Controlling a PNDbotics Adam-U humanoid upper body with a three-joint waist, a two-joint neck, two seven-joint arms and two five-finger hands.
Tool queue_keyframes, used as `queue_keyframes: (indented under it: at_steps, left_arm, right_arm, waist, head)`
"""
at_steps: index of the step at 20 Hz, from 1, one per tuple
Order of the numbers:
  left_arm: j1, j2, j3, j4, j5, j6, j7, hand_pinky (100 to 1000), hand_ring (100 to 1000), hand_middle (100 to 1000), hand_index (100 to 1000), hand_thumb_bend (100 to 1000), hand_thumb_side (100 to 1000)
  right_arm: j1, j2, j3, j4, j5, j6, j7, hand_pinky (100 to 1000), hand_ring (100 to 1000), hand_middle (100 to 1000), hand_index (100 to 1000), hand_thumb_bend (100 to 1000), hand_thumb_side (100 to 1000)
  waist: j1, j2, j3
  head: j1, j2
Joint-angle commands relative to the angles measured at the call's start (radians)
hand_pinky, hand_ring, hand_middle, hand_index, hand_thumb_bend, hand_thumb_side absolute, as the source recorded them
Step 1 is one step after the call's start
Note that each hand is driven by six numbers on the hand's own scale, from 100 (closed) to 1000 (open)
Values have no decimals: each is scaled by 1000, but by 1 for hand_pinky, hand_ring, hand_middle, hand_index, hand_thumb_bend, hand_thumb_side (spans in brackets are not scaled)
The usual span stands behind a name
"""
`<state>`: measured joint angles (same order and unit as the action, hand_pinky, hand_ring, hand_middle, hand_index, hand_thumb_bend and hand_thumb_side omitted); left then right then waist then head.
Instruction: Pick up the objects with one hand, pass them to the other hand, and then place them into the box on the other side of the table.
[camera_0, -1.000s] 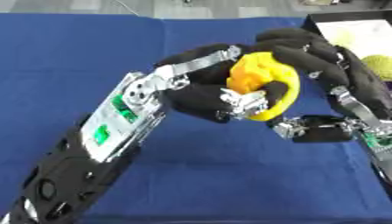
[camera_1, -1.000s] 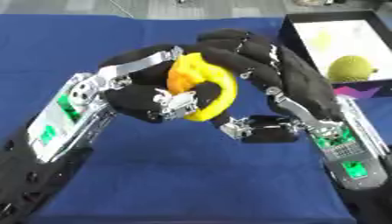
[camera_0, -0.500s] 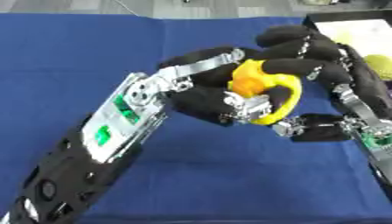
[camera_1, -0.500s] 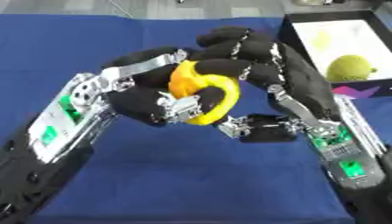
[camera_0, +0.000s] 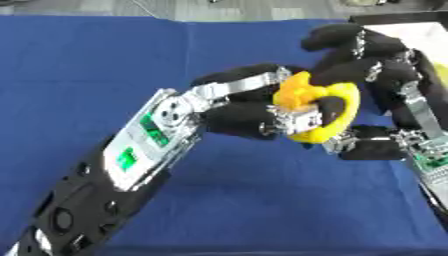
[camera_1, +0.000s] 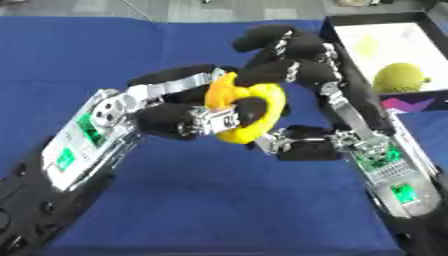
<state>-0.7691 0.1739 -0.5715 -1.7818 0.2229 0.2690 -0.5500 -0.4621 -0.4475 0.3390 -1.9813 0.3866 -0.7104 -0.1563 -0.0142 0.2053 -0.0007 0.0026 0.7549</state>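
My left hand curls its fingers round a yellow ring-shaped object, held above the blue tablecloth near the middle of the table. My right hand meets it from the far side, its fingers curled over the top of the same object. Beyond, at the far right, the box holds a yellow-green fruit.

Left hand and right hand both curl around yellow ring-shaped object above blue-clothed tabletop.
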Motion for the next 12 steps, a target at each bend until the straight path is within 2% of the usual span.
queue_keyframes:
  at_steps: [1, 6, 9, 10, 12]
  left_arm:
    - [-18, 0, 2, 0, -29, -8, 3, 710, 583, 605, 843, 100, 1000]
    - [-18, -9, 4, 19, -46, -17, 33, 756, 667, 705, 886, 184, 1000]
    - [-18, -15, 6, 26, -51, -22, 46, 761, 677, 716, 891, 198, 1000]
    - [-16, -19, 10, 27, -50, -25, 51, 774, 702, 740, 895, 239, 1000]
    - [-12, -29, 26, 30, -40, -33, 73, 780, 710, 749, 900, 260, 1000]
  right_arm:
    - [-18, -10, -19, -19, -33, 5, -28, 814, 770, 525, 293, 100, 202]
    - [-17, -11, -19, -19, -24, -2, -21, 816, 772, 531, 241, 100, 274]
    - [-16, -11, -21, -19, -21, -4, -19, 816, 772, 532, 235, 100, 275]
    - [-16, -11, -21, -19, -20, -5, -19, 817, 772, 532, 225, 100, 272]
    - [-15, -11, -22, -19, -18, -7, -18, 817, 772, 532, 223, 100, 275]
  waist:
    - [1, -14, -3]
    - [1, -14, -4]
    - [1, -14, -5]
    - [0, -14, -5]
    - [-1, -14, -4]
  head:
    - [-3, -1]
    - [-4, -2]
    - [-6, -2]
    - [-7, -3]
    - [-9, -3]
